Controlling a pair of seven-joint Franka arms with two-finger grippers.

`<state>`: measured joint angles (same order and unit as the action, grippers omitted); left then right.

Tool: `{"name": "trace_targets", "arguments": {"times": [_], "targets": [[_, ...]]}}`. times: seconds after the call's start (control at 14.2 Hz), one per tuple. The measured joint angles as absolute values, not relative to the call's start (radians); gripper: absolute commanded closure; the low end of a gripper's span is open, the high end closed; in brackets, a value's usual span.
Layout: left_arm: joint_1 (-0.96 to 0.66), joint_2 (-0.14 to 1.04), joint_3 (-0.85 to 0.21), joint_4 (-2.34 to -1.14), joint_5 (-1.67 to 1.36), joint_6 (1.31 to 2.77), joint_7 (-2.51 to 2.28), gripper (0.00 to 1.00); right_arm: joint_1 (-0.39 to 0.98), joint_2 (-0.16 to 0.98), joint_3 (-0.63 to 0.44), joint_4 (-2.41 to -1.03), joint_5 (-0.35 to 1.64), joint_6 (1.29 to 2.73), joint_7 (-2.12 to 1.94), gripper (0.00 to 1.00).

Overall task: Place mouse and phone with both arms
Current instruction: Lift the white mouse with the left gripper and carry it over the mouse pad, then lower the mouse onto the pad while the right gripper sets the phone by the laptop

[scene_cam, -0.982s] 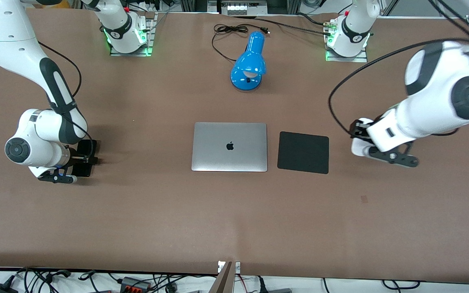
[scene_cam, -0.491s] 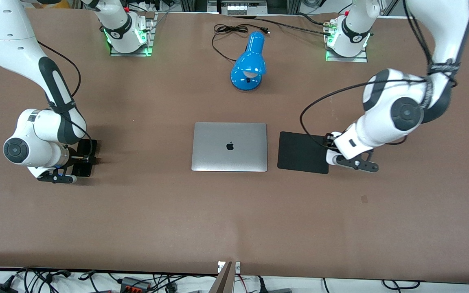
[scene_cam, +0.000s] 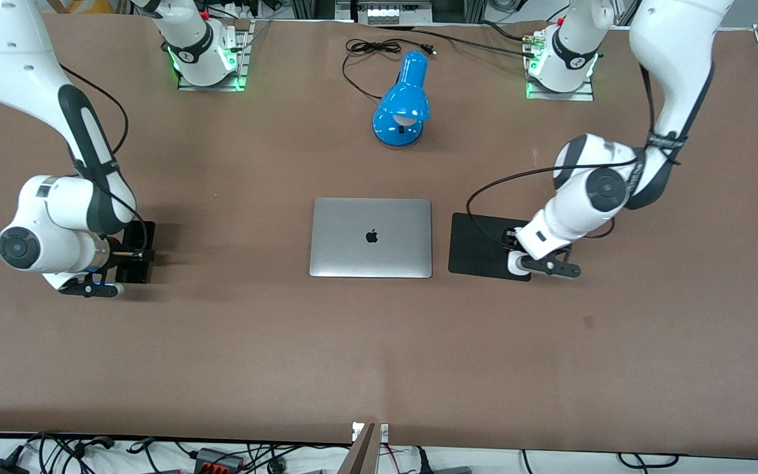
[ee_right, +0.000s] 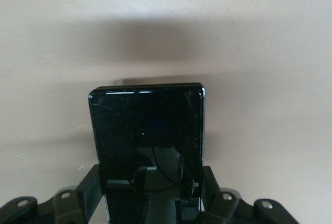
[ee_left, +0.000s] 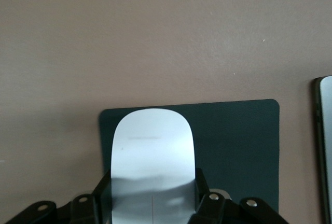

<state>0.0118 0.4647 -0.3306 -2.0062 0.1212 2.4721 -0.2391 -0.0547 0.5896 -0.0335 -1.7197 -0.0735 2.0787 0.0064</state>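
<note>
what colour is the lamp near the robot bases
Glossy bright blue, the lamp; it shows best in the front view.

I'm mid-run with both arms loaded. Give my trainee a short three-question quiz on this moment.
1. True or false: the left gripper is shut on the mouse.
2. What does the right gripper hold? A) lamp B) phone C) laptop
3. Fill in: the mouse hangs over the edge of the black ____ beside the laptop.

Key
1. True; the white mouse sits between its fingers.
2. B; the phone is gripped toward the right arm's end of the table.
3. Mouse pad, at its edge toward the left arm's end. The blue lamp lies untouched, farther from the front camera than the laptop.
</note>
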Motion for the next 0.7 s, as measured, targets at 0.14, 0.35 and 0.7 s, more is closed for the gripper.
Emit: {"name": "trace_targets", "arguments": {"times": [0.14,0.35,0.7], "targets": [[-0.01,0.496,-0.331,-2.007,0.223,2.5,-0.34,0.74,-0.018,0.556,-0.029,-1.672,-0.064,2.006,0.009,0.76],[-0.016,0.532,-0.331,-2.009,0.311,2.546,-0.434,0.74,0.064,0.545,-0.025,-1.652,-0.008,1.99,0.031,0.75],[-0.016,0.584,-0.331,-2.016,0.316,2.61,-0.486,0.46,0.21,0.596,-0.024,-1.652,0.087,2.042,0.096,0.75]]}}
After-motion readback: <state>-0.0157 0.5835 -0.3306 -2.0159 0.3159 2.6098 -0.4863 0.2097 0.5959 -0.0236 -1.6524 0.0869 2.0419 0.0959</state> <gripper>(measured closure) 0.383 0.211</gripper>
